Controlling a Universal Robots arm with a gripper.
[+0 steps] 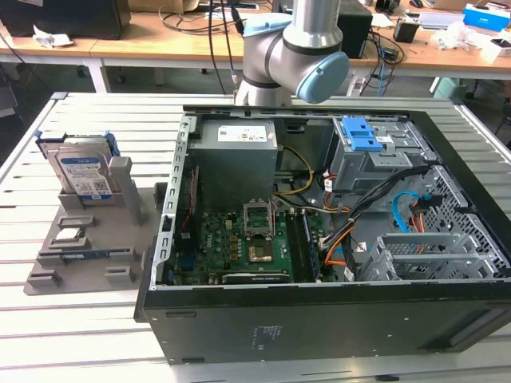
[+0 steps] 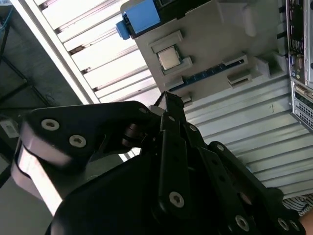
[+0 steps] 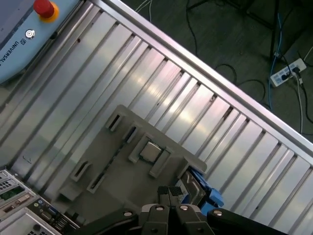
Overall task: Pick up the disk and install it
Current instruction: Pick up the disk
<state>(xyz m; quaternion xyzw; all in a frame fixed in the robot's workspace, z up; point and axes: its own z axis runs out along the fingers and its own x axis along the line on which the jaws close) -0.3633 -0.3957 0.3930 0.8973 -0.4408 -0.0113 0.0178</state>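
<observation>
The disk (image 1: pixel 80 171) is silver metal with a glossy paper label and blue plastic rails, its holder (image 1: pixel 108 233) matt grey plastic, the table (image 1: pixel 72 335) ribbed, softly shining aluminium, the computer case (image 1: pixel 319 329) matt black metal.

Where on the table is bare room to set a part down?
Bare table slats lie at the exterior view's lower left, nearer the camera than the grey holder, and beyond the disk up to the far table edge. The strip between holder and computer case is narrow; the case's inside is crowded with cables.
</observation>
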